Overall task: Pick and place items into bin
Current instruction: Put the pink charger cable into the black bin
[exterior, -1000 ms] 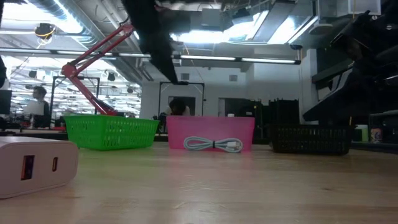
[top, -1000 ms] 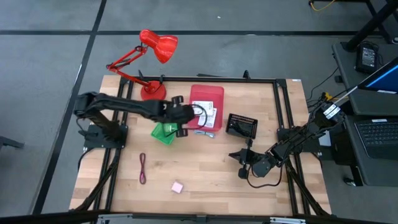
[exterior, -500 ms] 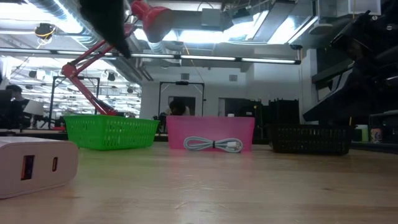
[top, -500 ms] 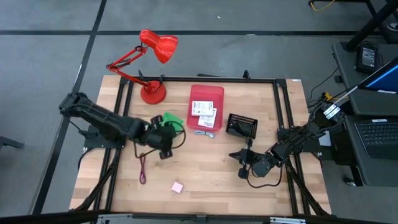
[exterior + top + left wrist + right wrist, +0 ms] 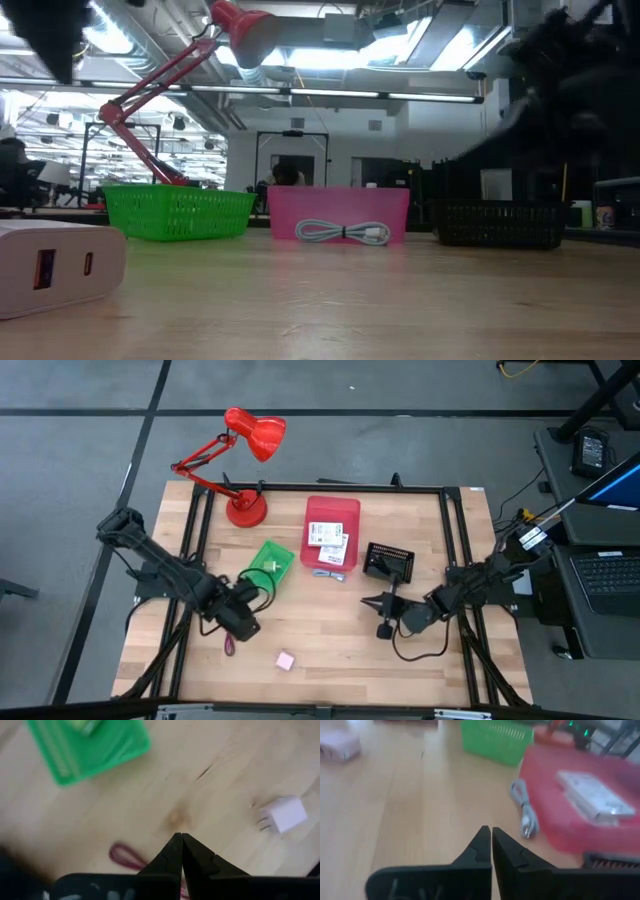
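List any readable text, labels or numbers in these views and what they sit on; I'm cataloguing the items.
None can be read.
White packets in the pink bin: dark print, too small and blurred.
Pink charger cube: no lettering visible.

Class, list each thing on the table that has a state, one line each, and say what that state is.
Left gripper: fingers shut, empty, above the purple cord.
Right gripper: fingers shut, empty.
Green basket: upright, holds a green-white piece.
Pink bin: upright, holds two white packets.
Black basket: upright, contents unclear.
Red lamp: standing, arm bent.
Pink cube: loose on the table.
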{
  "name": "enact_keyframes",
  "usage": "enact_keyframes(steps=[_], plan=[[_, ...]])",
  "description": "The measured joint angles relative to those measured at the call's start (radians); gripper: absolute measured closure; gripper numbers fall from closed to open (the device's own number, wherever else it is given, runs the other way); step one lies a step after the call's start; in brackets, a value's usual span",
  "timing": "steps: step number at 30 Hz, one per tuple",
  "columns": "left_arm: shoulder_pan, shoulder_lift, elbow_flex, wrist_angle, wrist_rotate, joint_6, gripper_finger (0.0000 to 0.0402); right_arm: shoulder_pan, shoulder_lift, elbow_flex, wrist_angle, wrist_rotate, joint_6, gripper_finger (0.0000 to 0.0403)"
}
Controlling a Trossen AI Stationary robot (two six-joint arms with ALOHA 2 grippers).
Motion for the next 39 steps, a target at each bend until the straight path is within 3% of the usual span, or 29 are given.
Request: enact_keyframes(steps=[3,9,14,19,32,39], plan=[[-0.043,0.0,0.0,-0.028,-0.001,-0.129,0.0398,-0.021,0.0,0.0,0.093,-0.002,-0.095,0.0402],[-0.121,0.003,0.0,-0.033,-0.009,-0.366,0.0398,-0.05,0.0,0.0,0.183,-0.122,-0.24,0.0402],[-0.182,0.049,0.0,-0.04,-0.023,-0.519,0.0393,-0.073,0.0,0.0,0.184,-0.132,-0.248,0.0402],[-0.234,0.132,0.0,-0.04,0.045,-0.654,0.0367,-0.094,0.0,0.0,0.184,-0.134,-0.246,0.0402],[-0.268,0.285,-0.001,-0.039,0.092,-0.841,0.0265,-0.152,0.0,0.0,0.191,-0.231,-0.25,0.0402],[-0.268,0.342,-0.001,-0.037,0.14,-0.884,0.0233,-0.17,0.0,0.0,0.205,-0.282,-0.25,0.0402]])
